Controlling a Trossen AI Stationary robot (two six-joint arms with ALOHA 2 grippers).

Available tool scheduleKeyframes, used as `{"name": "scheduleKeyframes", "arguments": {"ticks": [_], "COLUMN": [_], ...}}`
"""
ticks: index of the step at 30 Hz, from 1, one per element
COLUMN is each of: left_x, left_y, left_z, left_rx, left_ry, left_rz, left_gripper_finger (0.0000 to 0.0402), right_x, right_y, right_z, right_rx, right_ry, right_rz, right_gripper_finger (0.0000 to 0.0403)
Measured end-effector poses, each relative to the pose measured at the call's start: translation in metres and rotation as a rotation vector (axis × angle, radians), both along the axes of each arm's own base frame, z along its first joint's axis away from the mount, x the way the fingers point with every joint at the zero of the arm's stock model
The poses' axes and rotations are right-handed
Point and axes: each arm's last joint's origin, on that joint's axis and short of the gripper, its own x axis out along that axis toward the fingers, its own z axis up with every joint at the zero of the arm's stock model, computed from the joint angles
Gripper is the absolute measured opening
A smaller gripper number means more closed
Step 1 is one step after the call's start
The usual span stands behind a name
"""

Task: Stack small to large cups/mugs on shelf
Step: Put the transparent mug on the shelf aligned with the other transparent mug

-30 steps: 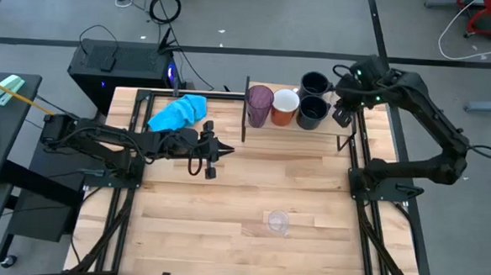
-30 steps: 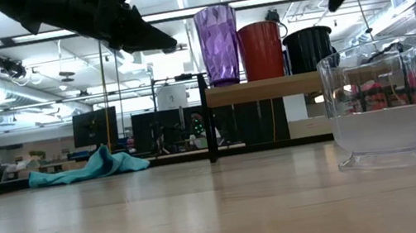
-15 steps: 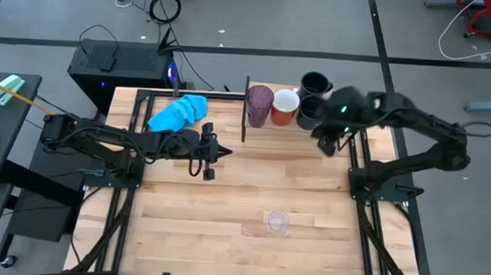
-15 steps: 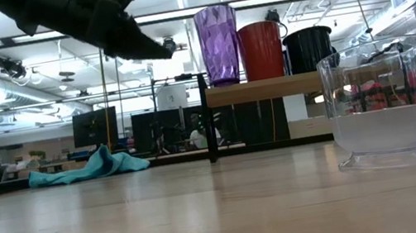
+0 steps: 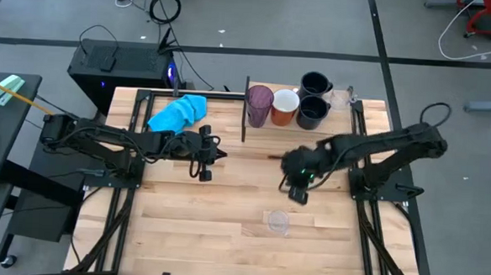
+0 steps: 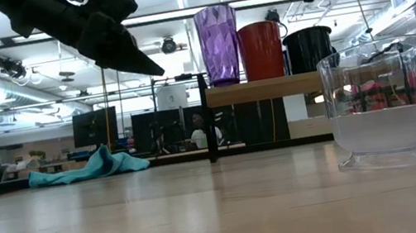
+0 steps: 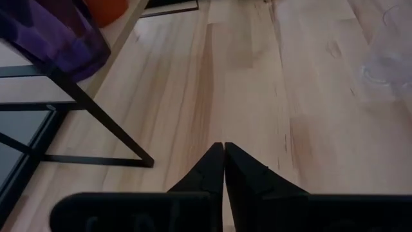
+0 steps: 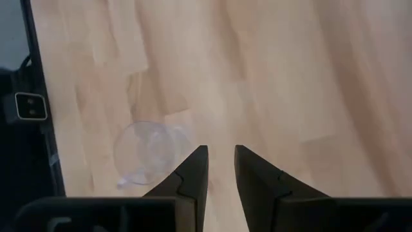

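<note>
High view shows the right gripper [image 5: 296, 193] has swung from the shelf [image 5: 313, 124], jaws narrowly parted and empty, to near the last clear cup [image 5: 277, 221] on the table; pickup seems next.

The plank table [image 5: 225, 204] carries a blue cloth [image 5: 179, 111] near its back left, a clear cup [image 5: 277, 221] alone toward the front, and the shelf [image 5: 254, 128] at the back. On the shelf stand a purple tumbler [image 5: 259, 104], orange mug [image 5: 284, 105], two black mugs [image 5: 312, 112] and another clear cup [image 5: 340, 98].

Right end effector [image 5: 297, 188] slightly parted, empty.
</note>
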Motion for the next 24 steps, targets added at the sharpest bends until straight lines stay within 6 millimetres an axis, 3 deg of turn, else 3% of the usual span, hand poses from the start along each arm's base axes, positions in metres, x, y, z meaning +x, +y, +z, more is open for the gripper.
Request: {"name": "scheduleKeyframes", "arguments": {"ticks": [8,16,24], "left_x": [-0.001,-0.004,-0.018], "left_y": [0.000,0.000,0.000], "left_z": [-0.002,-0.001,0.015], "left_rx": [-0.001,-0.024,-0.067], "left_ry": [0.020,0.033,-0.015], "left_rz": [0.000,0.014,0.040], "left_gripper_finger": [0.0015,0.0024,0.0014], "right_x": [0.027,0.044,0.055], "right_y": [0.041,0.081,0.102], "right_z": [-0.037,-0.050,-0.080], "right_rx": [0.027,0.118,0.124], "right_ry": [0.072,-0.032,0.046], "right_rz": [0.022,0.041,0.006], "right_gripper_finger": [0.0091,0.0126,0.0154]}}
